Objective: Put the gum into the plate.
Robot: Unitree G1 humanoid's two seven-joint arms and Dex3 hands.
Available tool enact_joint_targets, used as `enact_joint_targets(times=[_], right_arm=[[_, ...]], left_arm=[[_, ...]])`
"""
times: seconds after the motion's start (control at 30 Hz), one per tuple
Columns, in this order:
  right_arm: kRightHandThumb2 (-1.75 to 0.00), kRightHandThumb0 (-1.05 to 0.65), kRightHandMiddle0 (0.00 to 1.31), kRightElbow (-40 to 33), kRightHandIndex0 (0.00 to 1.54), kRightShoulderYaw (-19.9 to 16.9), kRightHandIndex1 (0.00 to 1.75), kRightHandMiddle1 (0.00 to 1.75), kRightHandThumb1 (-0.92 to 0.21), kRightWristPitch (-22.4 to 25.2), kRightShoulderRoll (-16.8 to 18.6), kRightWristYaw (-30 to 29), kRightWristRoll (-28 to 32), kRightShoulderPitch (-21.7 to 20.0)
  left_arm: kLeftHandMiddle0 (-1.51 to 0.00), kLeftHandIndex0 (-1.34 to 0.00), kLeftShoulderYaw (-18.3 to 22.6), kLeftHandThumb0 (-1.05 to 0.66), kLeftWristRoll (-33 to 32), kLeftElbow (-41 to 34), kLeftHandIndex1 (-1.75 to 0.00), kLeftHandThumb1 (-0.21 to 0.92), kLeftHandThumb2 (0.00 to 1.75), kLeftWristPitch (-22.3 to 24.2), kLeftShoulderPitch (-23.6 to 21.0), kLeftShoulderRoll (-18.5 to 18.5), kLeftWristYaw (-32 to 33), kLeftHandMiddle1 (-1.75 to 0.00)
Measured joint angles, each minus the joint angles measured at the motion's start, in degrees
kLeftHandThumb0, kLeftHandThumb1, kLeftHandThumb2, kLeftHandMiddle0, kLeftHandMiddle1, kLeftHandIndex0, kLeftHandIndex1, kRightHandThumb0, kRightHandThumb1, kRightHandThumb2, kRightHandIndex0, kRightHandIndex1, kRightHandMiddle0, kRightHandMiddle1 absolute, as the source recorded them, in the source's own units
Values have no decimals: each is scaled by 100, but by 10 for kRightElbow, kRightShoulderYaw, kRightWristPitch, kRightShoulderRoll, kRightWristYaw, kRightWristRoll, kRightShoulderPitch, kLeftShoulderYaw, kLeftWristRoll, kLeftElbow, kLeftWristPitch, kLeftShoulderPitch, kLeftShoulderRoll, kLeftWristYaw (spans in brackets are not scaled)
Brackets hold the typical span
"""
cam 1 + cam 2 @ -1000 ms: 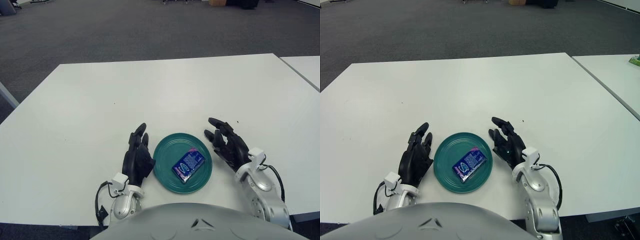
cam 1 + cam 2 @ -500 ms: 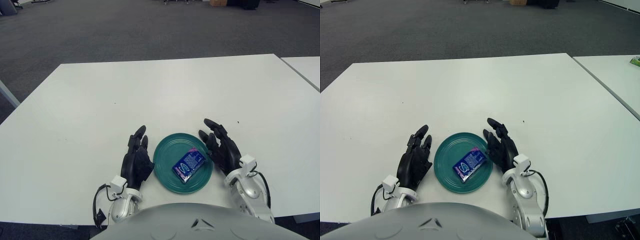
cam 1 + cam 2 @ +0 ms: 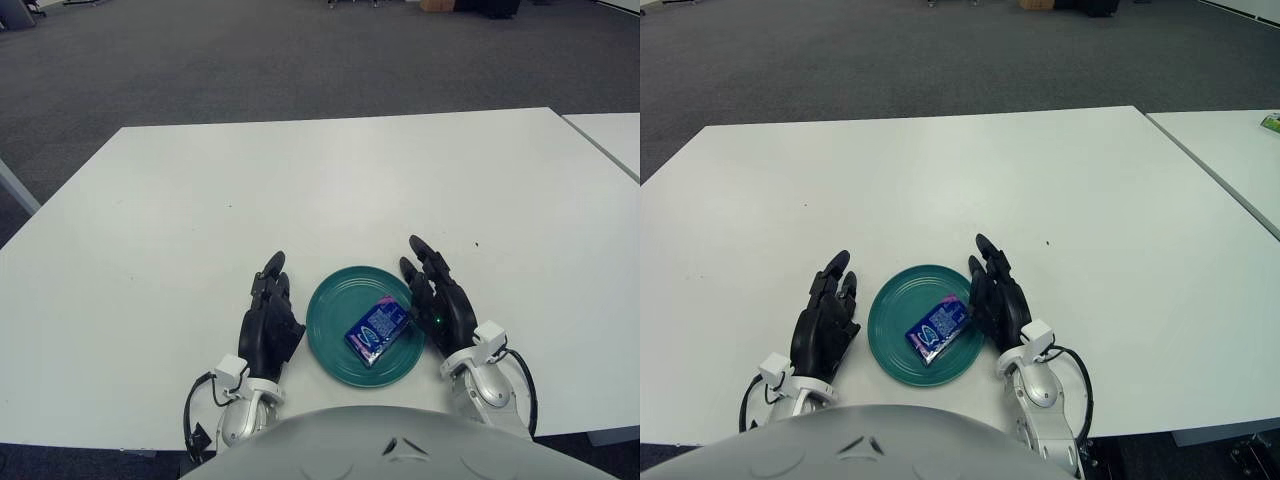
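A blue gum pack (image 3: 377,331) lies flat inside the teal plate (image 3: 332,311) near the table's front edge. My right hand (image 3: 436,295) is just right of the plate's rim, fingers extended and holding nothing. On the plate's left side my left hand (image 3: 269,312) shows, fingers stretched forward and empty. Neither hand touches the gum.
The white table (image 3: 330,190) stretches away behind the plate. A second white table (image 3: 612,135) stands at the right with a narrow gap between. Grey carpet lies beyond.
My right hand has drawn back toward me and moved left, closing in on the plate's right rim. The left hand has slipped back slightly. The gum has stayed in the plate.
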Motion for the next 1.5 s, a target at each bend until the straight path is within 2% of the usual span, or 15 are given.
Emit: enact_joint_targets(times=[0.23, 0.7, 1.0, 1.23, 1.5], right_arm=[[-97, -98, 0, 3, 1, 0, 0, 11, -92, -6, 1, 0, 7, 0], [-99, -100, 0, 3, 0, 5, 0, 5, -92, -29, 4, -9, 3, 7], [-94, -95, 1, 2, 2, 1, 1, 5, -92, -40, 3, -14, -2, 7], [-93, -94, 0, -8, 8, -6, 1, 17, -92, -28, 3, -26, -2, 8], [-94, -95, 0, -25, 7, -2, 0, 18, -92, -18, 4, -27, 6, 11]], left_arm=[[-14, 0, 8, -105, -7, 3, -57, 92, 97, -11, 0, -6, -2, -3], [-8, 0, 12, -105, -18, 4, -39, 92, 99, -20, 1, -8, -3, 0], [-8, 0, 12, -105, -12, -1, -53, 92, 99, -20, 3, -8, -3, -1], [-7, 0, 11, -105, 1, -7, -53, 92, 100, -20, 6, -8, -2, 0], [-7, 0, 10, -105, 1, -8, -67, 92, 97, -26, 4, -8, -4, -1]])
